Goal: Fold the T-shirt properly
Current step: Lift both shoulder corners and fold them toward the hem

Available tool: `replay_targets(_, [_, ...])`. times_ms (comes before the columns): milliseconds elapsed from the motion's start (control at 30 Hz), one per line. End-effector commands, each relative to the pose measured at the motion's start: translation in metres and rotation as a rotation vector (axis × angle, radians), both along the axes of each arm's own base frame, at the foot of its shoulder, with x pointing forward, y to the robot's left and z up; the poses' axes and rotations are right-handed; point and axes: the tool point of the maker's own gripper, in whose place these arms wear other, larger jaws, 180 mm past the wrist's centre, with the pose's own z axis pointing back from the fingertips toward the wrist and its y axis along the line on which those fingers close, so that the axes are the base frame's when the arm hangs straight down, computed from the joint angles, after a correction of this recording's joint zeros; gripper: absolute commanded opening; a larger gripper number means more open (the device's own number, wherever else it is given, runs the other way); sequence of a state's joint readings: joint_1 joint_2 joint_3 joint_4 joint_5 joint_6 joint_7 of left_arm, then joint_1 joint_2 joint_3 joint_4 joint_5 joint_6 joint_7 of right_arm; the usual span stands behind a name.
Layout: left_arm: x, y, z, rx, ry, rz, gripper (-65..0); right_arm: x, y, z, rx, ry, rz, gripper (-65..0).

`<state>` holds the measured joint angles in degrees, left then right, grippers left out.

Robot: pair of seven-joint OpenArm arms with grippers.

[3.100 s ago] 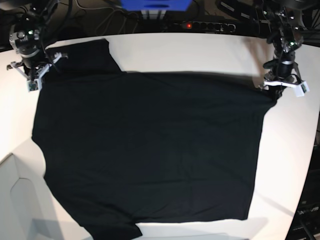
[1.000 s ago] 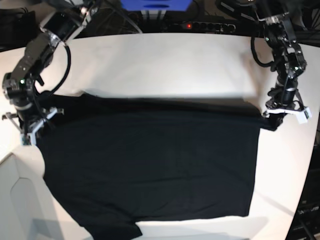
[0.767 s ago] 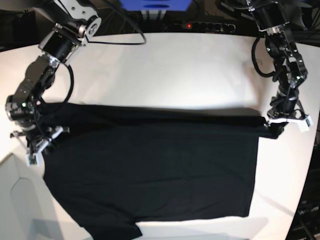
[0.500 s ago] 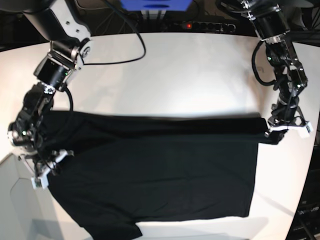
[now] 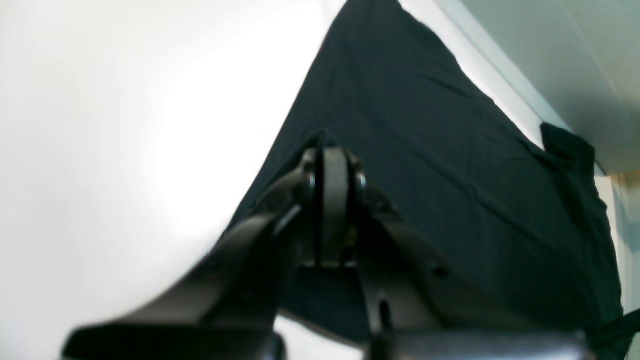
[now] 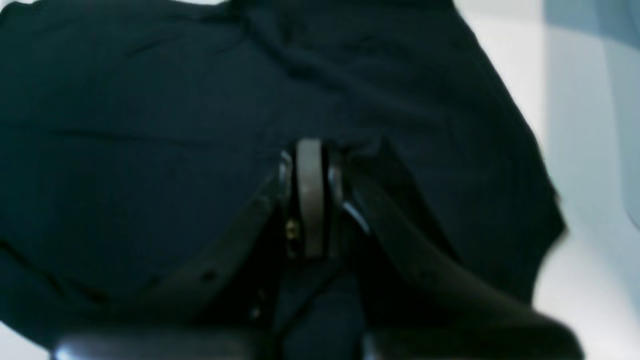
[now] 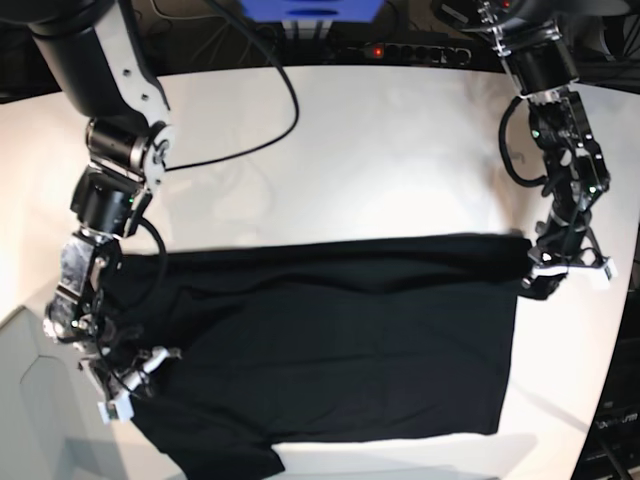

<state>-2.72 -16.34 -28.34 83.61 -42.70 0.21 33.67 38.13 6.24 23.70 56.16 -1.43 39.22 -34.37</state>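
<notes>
you have a white counter (image 7: 350,150) under everything; behind its far edge sits a black power strip (image 7: 400,50) with a red light, beside a blue box (image 7: 310,10).

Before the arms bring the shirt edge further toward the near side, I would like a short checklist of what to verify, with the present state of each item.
1. Left end effector shut on the T-shirt: ok; cloth is pinched at its tip.
2. Right end effector shut on the T-shirt: ok; the jaws are together with cloth around them.
3. Folded edge straight between both grips: not ok; in the base view the right end effector sits lower than the left end effector, so the edge slants.
4. Lower layer flat on the table: ok, only mild creases.
5. Near sleeve tucked in: not ok; it sticks out at the near edge.
</notes>
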Motion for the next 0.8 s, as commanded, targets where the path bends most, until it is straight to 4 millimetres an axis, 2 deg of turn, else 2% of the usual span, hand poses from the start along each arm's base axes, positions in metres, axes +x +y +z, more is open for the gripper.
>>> replay_targets(0, [0.007,0.007,0.020,0.028,-0.055,0.003,-65.0,0.017,-0.003,0.034,0.015,-0.095,0.006,-65.0])
replay_targets(267, [0.010,0.016,0.030,0.057,-0.065,0.005,-65.0,0.029,-0.009,0.037,0.056,-0.111,-0.002,-65.0])
replay_targets(533, [0.025,0.017,0.048,0.066,-0.105,0.000,-65.0,0.034,-0.018,0.042,0.064,-0.128,-0.013,-65.0])
replay_targets(767, [0.031,0.018,0.030,0.044,-0.063,-0.001,-65.0,0.033,-0.023,0.041,0.057,-0.124,-0.019,-65.0])
